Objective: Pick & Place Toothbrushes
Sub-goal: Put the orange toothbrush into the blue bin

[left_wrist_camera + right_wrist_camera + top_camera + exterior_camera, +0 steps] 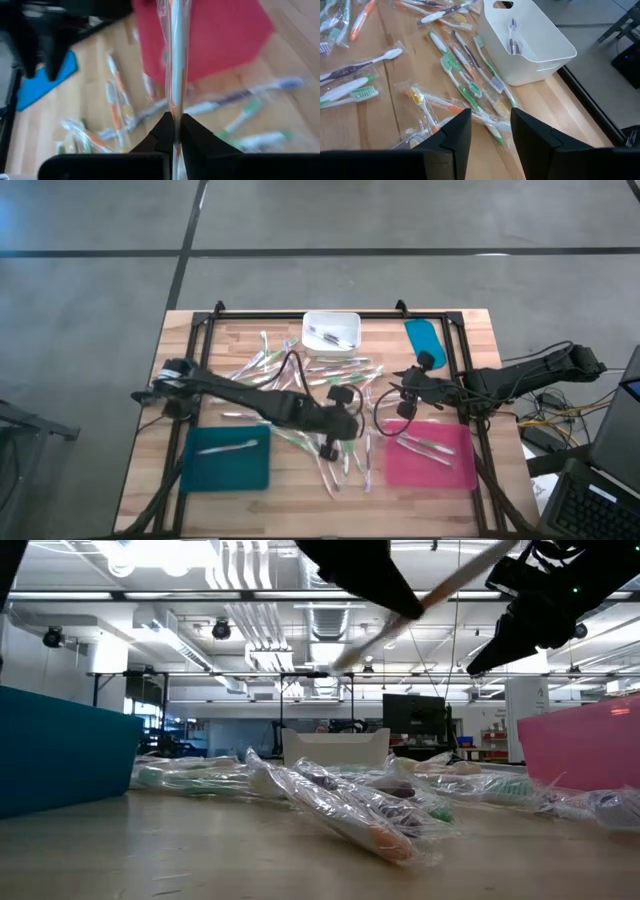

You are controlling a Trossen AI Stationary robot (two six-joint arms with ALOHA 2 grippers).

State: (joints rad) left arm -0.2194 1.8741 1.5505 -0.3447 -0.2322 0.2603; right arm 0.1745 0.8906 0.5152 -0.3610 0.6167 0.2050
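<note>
Left gripper (173, 131) pinched wrapped orange toothbrush (175, 60) above table centre. Right gripper (490, 132) spread, empty, near white bin (530, 45). Brush light, stiff; film slippery; grip mid-handle.

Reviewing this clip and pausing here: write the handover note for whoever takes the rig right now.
Left gripper: shut on a wrapped toothbrush, lifted over the table's middle near the pink tray.
Right gripper: open, empty, hovering above the loose pile beside the white bin.
Done: one brush lies in the teal tray, a few in the pink tray, a couple in the bin.
Left: place the held brush, then clear the many wrapped brushes scattered on the table.
</note>
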